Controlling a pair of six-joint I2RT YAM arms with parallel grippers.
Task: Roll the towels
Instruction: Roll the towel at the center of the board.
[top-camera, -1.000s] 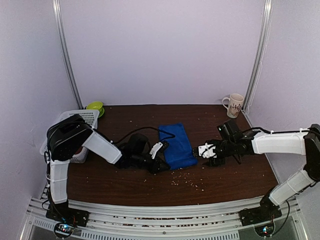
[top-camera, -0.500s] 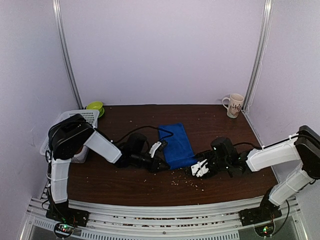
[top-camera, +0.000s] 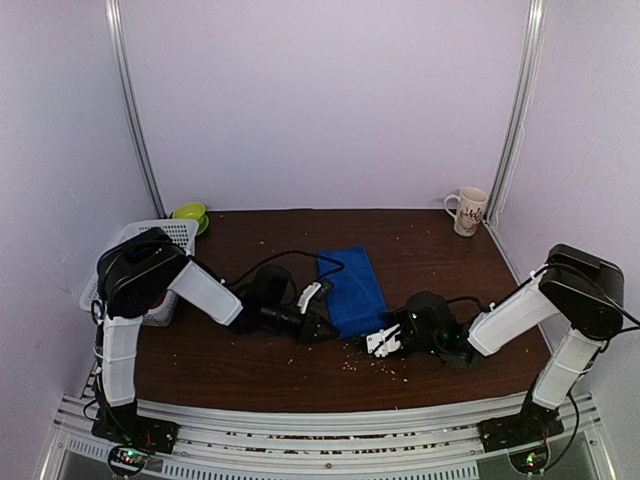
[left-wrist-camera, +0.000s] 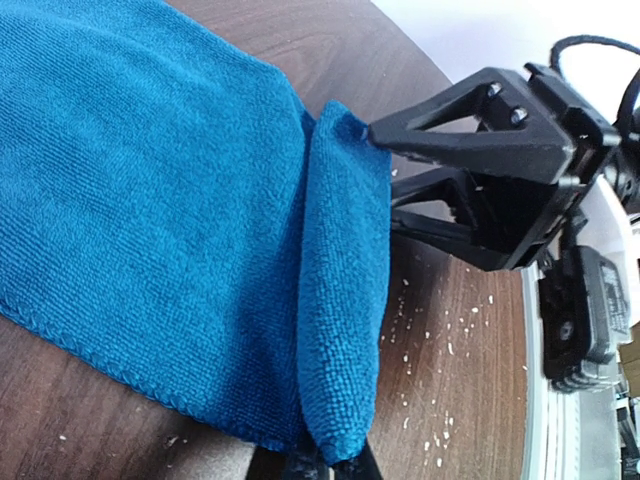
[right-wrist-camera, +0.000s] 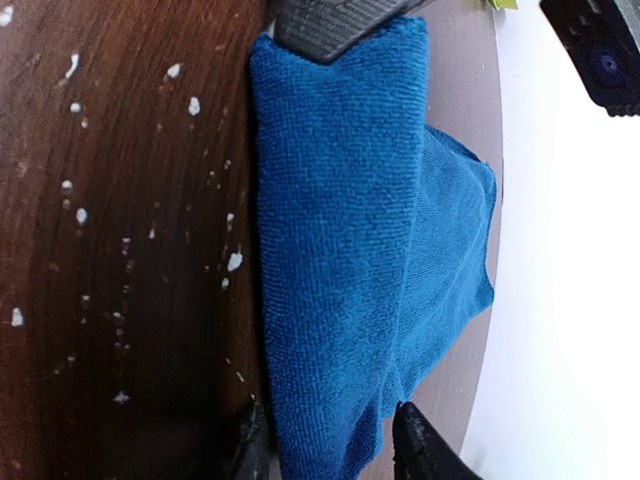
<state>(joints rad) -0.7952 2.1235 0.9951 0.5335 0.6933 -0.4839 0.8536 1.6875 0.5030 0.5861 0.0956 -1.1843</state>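
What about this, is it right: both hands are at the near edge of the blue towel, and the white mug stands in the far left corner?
Not quite: the top view shows the white mug in the far right corner, not the far left. The rest holds: the left hand and the right hand are both at the near edge of the blue towel.

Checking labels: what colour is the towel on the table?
Blue; the towel shows best from the left wrist.

We count one blue towel (top-camera: 352, 288) and one mug (top-camera: 468, 210) at two o'clock. At ten o'clock we count one basket (top-camera: 176, 236) and one green bowl (top-camera: 190, 213). We count two claws, the left claw (top-camera: 323, 327) and the right claw (top-camera: 379, 343).
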